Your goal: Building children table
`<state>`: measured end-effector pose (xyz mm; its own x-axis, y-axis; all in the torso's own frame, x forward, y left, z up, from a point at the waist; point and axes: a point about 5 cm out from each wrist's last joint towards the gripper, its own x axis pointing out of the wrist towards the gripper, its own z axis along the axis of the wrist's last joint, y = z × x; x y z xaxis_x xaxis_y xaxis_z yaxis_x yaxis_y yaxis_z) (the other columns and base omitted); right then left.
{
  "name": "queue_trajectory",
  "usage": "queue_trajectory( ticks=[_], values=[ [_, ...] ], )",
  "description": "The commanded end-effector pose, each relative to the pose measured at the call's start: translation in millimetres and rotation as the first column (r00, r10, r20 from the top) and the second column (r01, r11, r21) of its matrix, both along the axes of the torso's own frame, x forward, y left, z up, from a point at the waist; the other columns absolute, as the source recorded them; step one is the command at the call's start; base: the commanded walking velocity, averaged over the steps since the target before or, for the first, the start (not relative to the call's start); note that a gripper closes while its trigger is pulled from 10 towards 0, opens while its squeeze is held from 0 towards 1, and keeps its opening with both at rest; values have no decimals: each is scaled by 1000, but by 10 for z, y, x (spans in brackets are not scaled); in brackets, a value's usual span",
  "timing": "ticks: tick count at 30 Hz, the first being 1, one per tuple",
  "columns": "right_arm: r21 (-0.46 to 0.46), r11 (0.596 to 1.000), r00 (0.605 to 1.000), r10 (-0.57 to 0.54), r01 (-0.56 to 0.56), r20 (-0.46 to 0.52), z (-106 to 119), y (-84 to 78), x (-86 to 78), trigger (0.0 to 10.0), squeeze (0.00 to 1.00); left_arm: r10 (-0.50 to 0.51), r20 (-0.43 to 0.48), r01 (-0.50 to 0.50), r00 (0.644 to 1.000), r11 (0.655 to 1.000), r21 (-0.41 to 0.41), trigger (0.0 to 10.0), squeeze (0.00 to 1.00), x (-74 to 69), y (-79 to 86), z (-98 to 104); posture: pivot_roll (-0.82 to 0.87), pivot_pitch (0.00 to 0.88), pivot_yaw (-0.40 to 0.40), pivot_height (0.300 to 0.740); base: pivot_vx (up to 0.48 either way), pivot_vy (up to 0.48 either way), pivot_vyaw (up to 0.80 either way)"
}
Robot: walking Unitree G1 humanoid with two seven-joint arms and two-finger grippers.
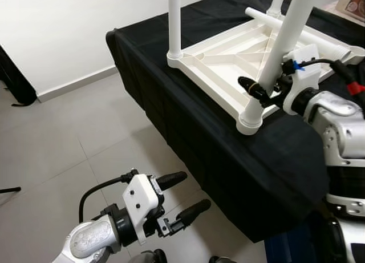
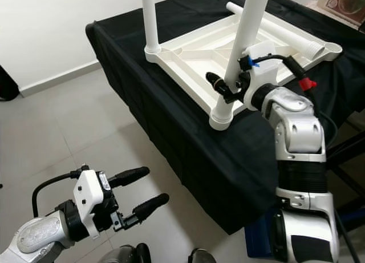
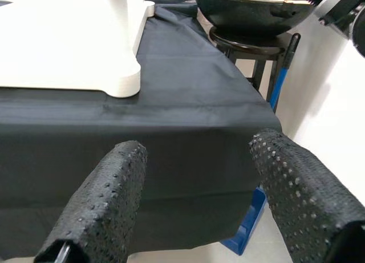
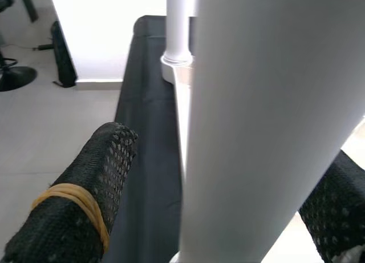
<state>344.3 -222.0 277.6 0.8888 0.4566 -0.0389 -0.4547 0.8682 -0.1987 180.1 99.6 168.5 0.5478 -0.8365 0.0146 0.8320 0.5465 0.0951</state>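
Right gripper (image 2: 227, 87) open around a white table leg (image 2: 242, 40) over the cloth-covered bench's (image 1: 194, 126) near corner.
Head views: the upturned white tabletop (image 1: 228, 55) lies along the bench's front edge, a second leg (image 1: 174, 20) upright; the left gripper (image 1: 183, 195) hangs spread over bare floor (image 1: 51, 154). Left wrist: fingers (image 3: 102, 206) apart, facing the bench edge. Right wrist: fingers (image 4: 85, 211) straddle the leg.

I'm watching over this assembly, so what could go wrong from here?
The tabletop lies upside down with its corner at the edge of the black-draped table; a sideways push on the leg between the right gripper's open fingers could slide it off. That leg leans, so it may not be fully seated. The left gripper hangs open, giving no support.
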Motion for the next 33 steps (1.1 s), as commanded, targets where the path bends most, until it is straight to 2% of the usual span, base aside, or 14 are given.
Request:
queue_trajectory(
  ticks=[1, 4, 7, 11, 12, 13, 24, 27, 28, 30, 31, 33],
  values=[
    [-13, 998, 998, 63, -63, -23, -47, -102, -3, 10000, 0, 5, -18, -5, 1000, 1000, 17, 10000, 0, -6, 11, -48, 9, 174, -22, 740, 0, 0, 0],
    [-16, 996, 996, 83, -84, -29, -62, -147, 7, 10000, 0, 5, -18, -5, 1000, 1000, 18, 10000, 0, -8, 14, -47, 16, 174, -19, 740, 0, 0, 0],
    [-12, 997, 997, 75, -76, -24, -93, -274, 59, 10000, 0, 6, -20, -5, 1000, 1000, 20, 10000, 0, -15, 21, -44, 20, 176, -17, 740, 0, 0, 0],
    [1, 998, 998, 63, -62, -12, -103, -310, 85, 10000, 0, 8, -20, -7, 1000, 1000, 24, 10000, 0, -20, 29, -44, 25, 172, -12, 740, 0, 0, 0],
    [16, 999, 999, 52, -51, -10, -105, -321, 100, 6902, 0, 8, -19, -7, 1000, 1000, 25, 10000, 0, -22, 34, -41, 30, 174, -11, 740, 0, 0, 0],
    [25, 999, 999, 49, -48, -7, -113, -321, 108, 0, 0, 8, -18, -8, 1000, 1000, 27, 10000, 0, -23, 39, -36, 35, 172, -10, 740, 0, 0, 0],
    [39, 998, 998, 56, -55, -14, -222, -274, 69, 0, 0, 11, -19, -11, 1000, 1000, 29, 10000, 0, -29, 51, -31, 27, 178, -10, 740, 0, 0, 0],
    [15, 1000, 1000, -20, 20, -8, -273, -288, 74, 0, 0, 9, -18, -8, 1000, 1000, 28, 10000, 0, -24, 40, -34, 22, 177, -12, 740, 0, 0, 0],
    [-19, 990, 990, -138, 138, 19, -321, -282, 95, 0, 0, 9, -17, -8, 1000, 1000, 26, 10000, 0, -20, 36, -33, 16, 178, -14, 740, 0, 0, 0],
    [-19, 990, 990, -138, 138, 19, -321, -282, 95, 0, 0, 9, -17, -8, 1000, 1000, 26, 10000, 0, -20, 36, -33, 16, 178, -14, 740, 0, 0, 0],
    [-34, 982, 983, -183, 184, 30, -336, -260, 92, 0, 0, 9, -17, -8, 1000, 1000, 25, 10000, 0, -19, 35, -33, 17, 179, -15, 740, 0, 0, 0],
    [-3, 937, 936, -349, 349, 43, -356, -230, 75, 0, 0, 7, -19, -7, 1000, 1000, 26, 10000, 0, -21, 33, -41, 12, 178, -15, 740, 0, 0, 0]
  ],
)
